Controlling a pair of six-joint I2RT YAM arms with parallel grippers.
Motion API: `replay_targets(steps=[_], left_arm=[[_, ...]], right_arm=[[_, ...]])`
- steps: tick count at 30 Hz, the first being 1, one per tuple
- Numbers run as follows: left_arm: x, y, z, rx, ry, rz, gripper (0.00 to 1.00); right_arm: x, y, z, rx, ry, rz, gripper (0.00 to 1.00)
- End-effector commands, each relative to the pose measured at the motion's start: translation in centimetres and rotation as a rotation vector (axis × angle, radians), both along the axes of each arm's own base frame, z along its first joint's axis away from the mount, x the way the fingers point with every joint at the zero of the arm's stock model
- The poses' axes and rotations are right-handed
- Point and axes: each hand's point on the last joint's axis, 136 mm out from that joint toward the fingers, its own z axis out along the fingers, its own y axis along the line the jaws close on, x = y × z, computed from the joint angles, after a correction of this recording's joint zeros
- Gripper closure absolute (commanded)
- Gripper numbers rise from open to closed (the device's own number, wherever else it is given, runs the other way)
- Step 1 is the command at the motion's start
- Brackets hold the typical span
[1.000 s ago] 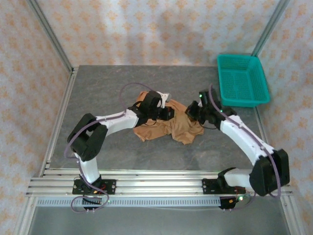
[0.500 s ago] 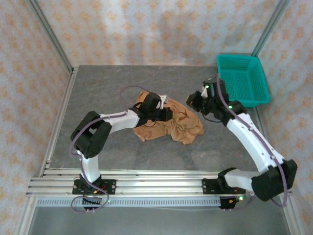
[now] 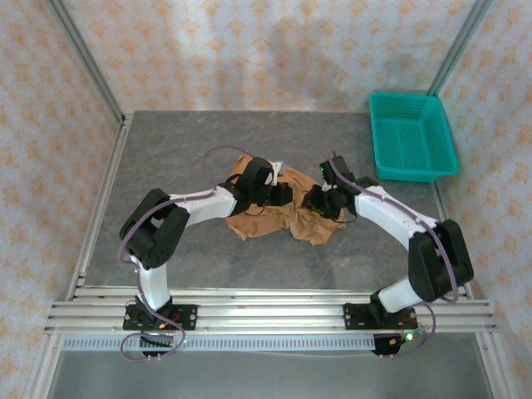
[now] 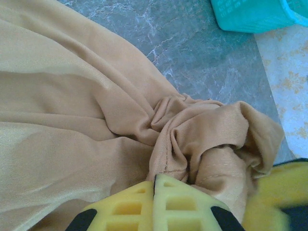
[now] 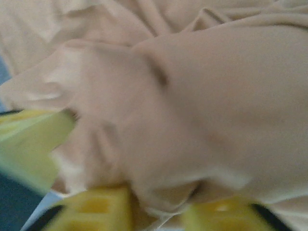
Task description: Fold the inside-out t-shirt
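The tan inside-out t-shirt point(image 3: 287, 218) lies crumpled in the middle of the table. My left gripper point(image 3: 279, 194) rests on the shirt's upper middle. In the left wrist view its yellow fingers point(image 4: 155, 192) are pressed together, shut on a stitched fold of the t-shirt point(image 4: 86, 110). My right gripper point(image 3: 317, 202) is low on the shirt's right part. In the blurred right wrist view its fingers point(image 5: 96, 209) stand apart with a bulge of the t-shirt point(image 5: 192, 96) between them.
A teal basket point(image 3: 412, 137) stands at the back right of the grey table point(image 3: 174, 150) and shows in the left wrist view point(image 4: 250, 14) too. Metal frame posts and patterned walls close in the table. The two grippers are close together over the shirt.
The right arm swung up toward the basket, then came back left and down onto the shirt's right side. The left gripper stayed put on the cloth.
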Motion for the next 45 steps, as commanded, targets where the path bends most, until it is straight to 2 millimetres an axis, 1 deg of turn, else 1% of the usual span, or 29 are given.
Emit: replay_targets(steps=[1, 3, 4, 6, 7, 8, 10, 13, 15, 16, 17, 18, 19, 20, 21, 22, 23, 24, 25, 26, 27, 28, 32, 38, 40, 42, 43, 45], left_arm=[[0.1, 0.6, 1.8, 0.002, -0.046, 0.017, 1.0], [-0.1, 0.8, 1.8, 0.008, -0.048, 0.015, 1.0], [-0.1, 0.9, 1.9, 0.01, -0.05, 0.017, 1.0], [-0.1, 0.9, 2.1, 0.008, -0.055, 0.017, 1.0], [-0.1, 0.9, 2.1, 0.005, -0.055, 0.018, 1.0], [-0.2, 0.8, 2.3, -0.002, -0.057, 0.019, 1.0], [-0.1, 0.8, 2.6, -0.014, -0.06, 0.023, 1.0], [-0.3, 0.5, 2.7, -0.033, -0.057, 0.024, 1.0], [-0.5, 0.0, 2.8, -0.043, -0.057, 0.017, 1.0], [-0.6, -0.2, 2.8, -0.045, -0.058, 0.013, 1.0], [-0.8, -0.5, 2.8, -0.045, -0.057, 0.008, 1.0], [-0.9, -0.7, 2.7, -0.042, -0.055, 0.002, 1.0], [-1.0, -0.9, 2.7, -0.04, -0.054, -0.003, 1.0], [-1.0, -1.0, 2.6, -0.037, -0.052, -0.007, 1.0], [-1.0, -1.1, 2.6, -0.036, -0.052, -0.009, 1.0], [-1.0, -1.1, 2.6, -0.034, -0.052, -0.009, 1.0], [-0.9, -1.1, 2.6, -0.034, -0.052, -0.009, 1.0], [-0.9, -1.2, 2.6, -0.032, -0.051, -0.01, 1.0], [-0.9, -1.2, 2.6, -0.033, -0.05, -0.011, 1.0], [-0.8, -1.3, 2.6, -0.035, -0.049, -0.011, 1.0], [-0.8, -1.3, 2.7, -0.035, -0.05, -0.011, 1.0], [-0.8, -1.3, 2.6, -0.034, -0.049, -0.011, 1.0], [-0.8, -1.2, 2.6, -0.028, -0.046, -0.011, 1.0], [-0.8, -1.3, 2.5, -0.028, -0.042, -0.01, 1.0], [-0.8, -1.4, 2.4, -0.029, -0.04, -0.011, 1.0], [-0.8, -1.4, 2.4, -0.031, -0.038, -0.013, 1.0], [-0.8, -1.4, 2.4, -0.031, -0.038, -0.013, 1.0], [-0.8, -1.5, 2.4, -0.031, -0.036, -0.015, 1.0]], right_arm=[[2.9, -2.0, 2.7, -0.012, -0.089, -0.062, 1.0], [3.3, -4.7, 4.7, -0.003, -0.131, -0.119, 1.0], [3.3, -6.1, 5.4, -0.013, -0.145, -0.149, 1.0], [2.9, -9.1, 6.1, -0.029, -0.164, -0.205, 1.0], [2.7, -10.1, 6.0, -0.032, -0.16, -0.225, 1.0], [2.4, -10.9, 5.4, -0.036, -0.151, -0.243, 1.0], [1.6, -12.1, 3.4, -0.059, -0.105, -0.27, 1.0], [0.5, -12.7, -0.1, -0.069, -0.04, -0.307, 1.0], [0.1, -12.8, -1.4, -0.073, -0.015, -0.314, 1.0], [0.0, -12.8, -1.7, -0.073, -0.005, -0.311, 0.95], [-0.1, -12.7, -1.5, -0.07, 0.001, -0.306, 0.85], [-0.2, -12.5, -1.0, -0.068, 0.0, -0.299, 0.72], [-0.3, -12.4, -0.3, -0.068, -0.007, -0.29, 0.63], [-0.4, -12.1, 0.8, -0.072, -0.032, -0.279, 0.59], [-0.6, -11.9, 1.9, -0.078, -0.059, -0.266, 0.57], [-0.8, -11.5, 2.9, -0.082, -0.084, -0.253, 0.58], [-1.1, -11.2, 3.6, -0.08, -0.105, -0.242, 0.61], [-1.4, -10.8, 4.3, -0.072, -0.121, -0.233, 0.67], [-1.5, -10.4, 4.3, -0.065, -0.119, -0.226, 0.72], [-1.9, -9.9, 5.0, -0.048, -0.14, -0.216, 0.78], [-2.1, -9.5, 5.0, -0.032, -0.138, -0.207, 0.82], [-2.3, -9.1, 5.0, -0.015, -0.133, -0.202, 0.82], [-2.5, -7.5, 4.2, 0.045, -0.109, -0.186, 0.82], [-2.9, -6.0, 2.8, 0.082, -0.081, -0.174, 0.8], [-3.0, -5.8, 1.7, 0.078, -0.049, -0.177, 0.76], [-2.9, -5.7, 1.1, 0.081, -0.038, -0.182, 0.65], [-2.9, -5.8, 0.8, 0.075, -0.034, -0.185, 0.61], [-2.4, -6.0, 0.5, 0.058, -0.038, -0.189, 0.6]])
